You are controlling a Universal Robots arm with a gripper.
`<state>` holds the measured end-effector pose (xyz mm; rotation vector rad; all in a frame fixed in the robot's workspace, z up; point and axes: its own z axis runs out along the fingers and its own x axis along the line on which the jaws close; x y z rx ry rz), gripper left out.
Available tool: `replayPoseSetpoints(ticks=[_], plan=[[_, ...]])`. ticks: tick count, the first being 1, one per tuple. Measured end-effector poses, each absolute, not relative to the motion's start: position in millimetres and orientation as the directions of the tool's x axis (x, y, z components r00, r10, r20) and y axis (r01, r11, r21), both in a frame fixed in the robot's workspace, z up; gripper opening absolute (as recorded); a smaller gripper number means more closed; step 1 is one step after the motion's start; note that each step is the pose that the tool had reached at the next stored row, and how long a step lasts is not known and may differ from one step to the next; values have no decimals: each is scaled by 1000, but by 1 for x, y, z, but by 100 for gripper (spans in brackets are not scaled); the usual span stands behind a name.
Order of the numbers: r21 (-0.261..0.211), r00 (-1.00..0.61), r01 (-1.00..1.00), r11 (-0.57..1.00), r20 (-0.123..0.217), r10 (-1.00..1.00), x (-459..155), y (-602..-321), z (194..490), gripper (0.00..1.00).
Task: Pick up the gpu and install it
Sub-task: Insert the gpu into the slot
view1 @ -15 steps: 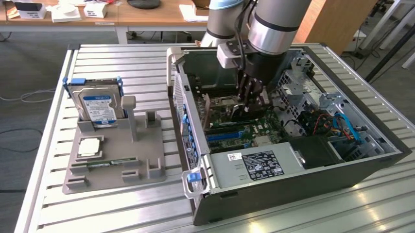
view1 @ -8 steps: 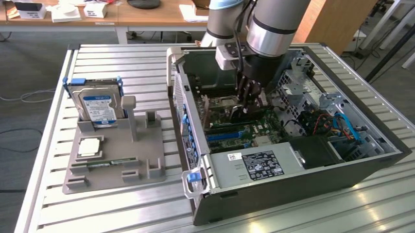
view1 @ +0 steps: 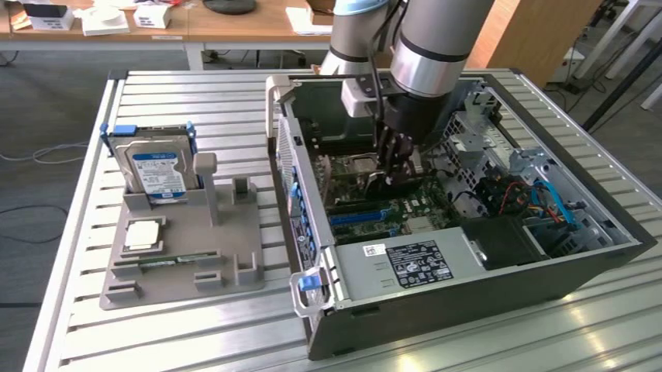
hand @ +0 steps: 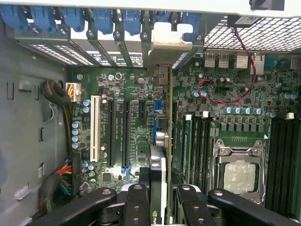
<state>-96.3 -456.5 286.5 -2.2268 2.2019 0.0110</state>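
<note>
Well inside the case: gpu clamped in the tool

The gpu (hand: 165, 141) stands on edge above the motherboard (hand: 136, 94), seen edge-on in the wrist view as a thin line running from the tool toward the rear wall of the computer case (view1: 435, 310). Its metal bracket (hand: 167, 47) lies against that rear wall, in the row of blue clips (hand: 103, 19). Whether the card's lower edge sits in a slot I cannot tell. The tool (hand: 162, 188) is closed on the gpu, one black finger (hand: 136, 202) on each side of the card. Just beside the card lie two long black expansion slots (hand: 113, 132) and a white one (hand: 95, 127) on one side, and the memory slots and the processor socket (hand: 240, 174) on the other. In the exterior view the arm reaches straight down into the open case, with the tool (view1: 398, 167) low over the board and the grey power supply (view1: 408, 263) nearer the camera. On the worktop (view1: 155, 101), toward the exterior view's left and well apart from the case, a grey holder (view1: 186, 271) carries the upright hard drive (view1: 160, 170) and a narrow green memory stick (view1: 176, 262)
</note>
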Motion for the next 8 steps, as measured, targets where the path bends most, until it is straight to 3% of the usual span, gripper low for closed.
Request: replayPoseSetpoints(ticks=[8], plan=[[-2,10,-1000,-10,-12,-1000,-99,-456,286,27]])
